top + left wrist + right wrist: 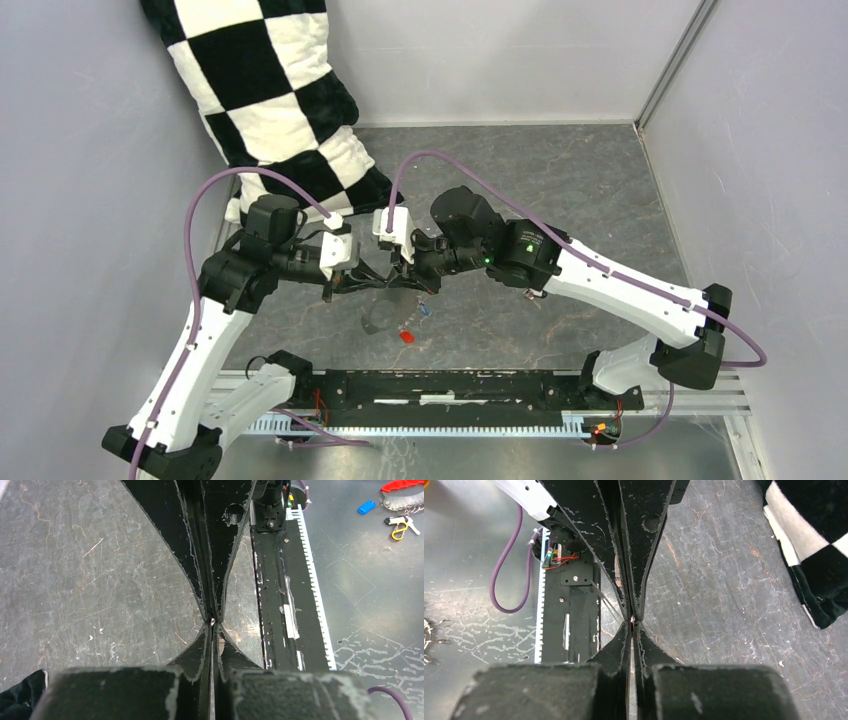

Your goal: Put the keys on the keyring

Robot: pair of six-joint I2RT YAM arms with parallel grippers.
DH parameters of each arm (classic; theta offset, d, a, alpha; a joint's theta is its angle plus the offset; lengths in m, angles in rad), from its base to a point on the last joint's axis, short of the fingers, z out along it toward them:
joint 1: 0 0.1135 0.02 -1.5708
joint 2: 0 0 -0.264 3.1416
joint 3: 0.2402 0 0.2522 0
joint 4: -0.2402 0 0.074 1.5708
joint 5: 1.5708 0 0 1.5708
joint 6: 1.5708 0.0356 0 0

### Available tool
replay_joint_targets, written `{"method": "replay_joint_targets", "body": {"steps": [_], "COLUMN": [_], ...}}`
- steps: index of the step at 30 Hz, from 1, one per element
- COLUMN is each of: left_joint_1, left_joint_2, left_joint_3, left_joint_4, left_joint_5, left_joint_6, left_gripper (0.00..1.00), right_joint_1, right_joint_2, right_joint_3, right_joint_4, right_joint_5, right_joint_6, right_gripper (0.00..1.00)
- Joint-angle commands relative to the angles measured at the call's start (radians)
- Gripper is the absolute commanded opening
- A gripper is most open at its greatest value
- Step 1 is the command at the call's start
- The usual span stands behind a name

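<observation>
Tightly closed tips of the right end effector point(631, 621) are pinching a thin wire of the keyring point(383, 316), which is hanging over the middle of the surface point(560, 190), toward its near edge. A red key point(407, 337) and a blue key point(426, 310) are sitting at the hoop's lower right. Meeting it tip to tip, the left end effector point(212, 622) is also closed tight with a metal glint between its tips, while a checkered pillow point(270, 90) is lying at the far left corner.
</observation>
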Motion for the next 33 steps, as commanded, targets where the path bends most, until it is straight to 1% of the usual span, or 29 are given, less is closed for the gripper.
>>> {"method": "replay_joint_targets", "body": {"steps": [1,2,3,4,7,8,12,13,16,18,22,23,25,26,28,33], "left_joint_1": [-0.008,-0.008,-0.008,-0.008,-0.008,-0.007,-0.008,-0.008,-0.008,-0.008,-0.008,-0.008,-0.008,-0.008,-0.008,-0.008], "left_joint_2": [-0.015,-0.013,-0.01,-0.005,0.009,0.009,-0.009,-0.017,-0.048,-0.071,-0.096,-0.104,-0.126,-0.14,-0.156,-0.16], "left_joint_3": [0.016,0.016,0.017,0.02,0.025,0.022,-0.02,-0.039,-0.109,-0.152,-0.199,-0.22,-0.256,-0.274,-0.29,-0.298], "left_joint_4": [0.019,0.018,0.018,0.019,0.049,0.07,0.22,0.275,0.485,0.626,0.817,0.865,0.969,1.019,1.053,1.067], "left_joint_5": [0.039,0.052,0.067,0.085,0.142,0.16,0.211,0.227,0.251,0.236,0.178,0.159,0.121,0.103,0.066,0.052], "left_joint_6": [0.027,0.02,0.01,-0.011,-0.112,-0.149,-0.348,-0.412,-0.643,-0.779,-0.977,-1.03,-1.143,-1.183,-1.217,-1.232], "left_gripper": [0.02,0.02,0.02,0.02,0.02,0.02,0.02,0.02,0.02,0.02,0.02,0.02,0.02,0.02,0.02,0.02], "right_joint_1": [0.008,0.007,0.006,0.002,-0.025,-0.034,-0.069,-0.074,-0.1,-0.111,-0.116,-0.116,-0.117,-0.116,-0.117,-0.116], "right_joint_2": [-0.003,-0.014,-0.032,-0.051,-0.124,-0.152,-0.256,-0.281,-0.339,-0.376,-0.432,-0.442,-0.454,-0.458,-0.465,-0.459], "right_joint_3": [0.047,0.039,0.026,0.004,-0.077,-0.104,-0.259,-0.291,-0.382,-0.43,-0.541,-0.57,-0.627,-0.654,-0.704,-0.786], "right_joint_4": [0.052,0.06,0.08,0.103,0.181,0.207,0.337,0.375,0.468,0.527,0.711,0.763,0.842,0.884,0.986,1.195], "right_joint_5": [-0.026,-0.025,-0.025,-0.024,-0.067,-0.078,-0.114,-0.122,-0.145,-0.148,-0.142,-0.134,-0.107,-0.091,-0.071,-0.031], "right_joint_6": [0.01,0.015,0.02,0.028,0.062,0.074,0.127,0.165,0.215,0.249,0.339,0.367,0.398,0.419,0.464,0.561], "right_gripper": [0.11,0.16,0.23,0.33,0.47,0.48,0.49,0.49,0.49,0.49,0.47,0.48,0.51,0.54,0.54,0.49]}}
